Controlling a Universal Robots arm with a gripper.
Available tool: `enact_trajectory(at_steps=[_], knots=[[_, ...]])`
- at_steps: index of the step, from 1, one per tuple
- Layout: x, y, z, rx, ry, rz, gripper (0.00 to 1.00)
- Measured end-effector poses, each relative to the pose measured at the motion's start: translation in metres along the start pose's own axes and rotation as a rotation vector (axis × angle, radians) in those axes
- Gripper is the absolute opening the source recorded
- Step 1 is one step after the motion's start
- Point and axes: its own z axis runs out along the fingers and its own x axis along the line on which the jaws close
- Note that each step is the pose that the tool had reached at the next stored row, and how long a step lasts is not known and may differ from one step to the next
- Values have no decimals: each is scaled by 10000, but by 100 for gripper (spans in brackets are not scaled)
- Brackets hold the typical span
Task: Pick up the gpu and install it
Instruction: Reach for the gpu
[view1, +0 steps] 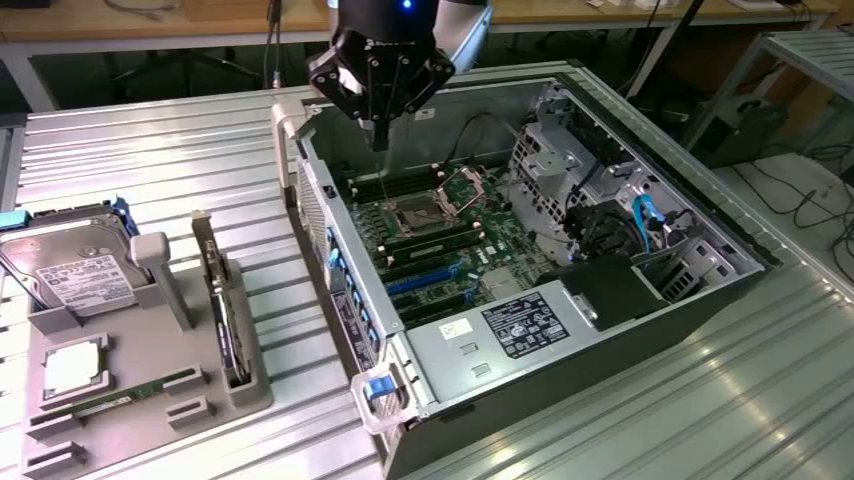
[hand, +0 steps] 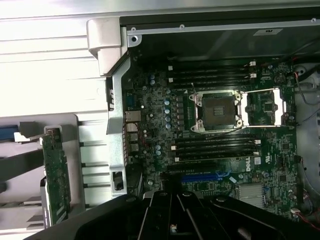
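Gripper (view1: 380, 135) hangs over the open case (view1: 667, 170), pinched shut with nothing in it. The gpu (view1: 220, 310) stands on edge in the grey rack (view1: 147, 400) at the exterior view's left, just beside the case. I'd guess it's upright for easy grabbing from above. The case lies on its side, so the board (view1: 441, 240) faces up.

you had a table (view1: 160, 150) of ribbed bare metal with a dull sheen. the holder tray (view1: 140, 425) looked like matt grey plastic. the gpu (view1: 230, 330) showed a matt circuit board and a pale metal bracket. the hard drive (view1: 74, 268) was shiny silver metal under a white paper label. the end effector (view1: 380, 142) was smooth black, slightly glossy.
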Motion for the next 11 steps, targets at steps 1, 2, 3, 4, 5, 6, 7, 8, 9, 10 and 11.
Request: enact_trajectory(at_steps=[1, 2, 3, 4, 5, 6, 7, 8, 9, 10, 11], knots=[[6, -2, 0, 0, 0, 0, 11], [10, -3, 0, 0, 0, 0, 11], [14, -4, 0, 0, 0, 0, 11], [20, -5, 0, 0, 1, 0, 11], [24, -5, 1, 0, 1, 0, 11], [29, -7, 1, 0, 1, 0, 11], [35, -9, 1, 1, 2, 0, 11], [39, -10, 2, 0, 1, -1, 11], [44, -11, 2, 0, 1, 0, 11], [51, -13, 2, 0, 2, 0, 11], [60, -18, 3, 0, 2, -1, 11]])
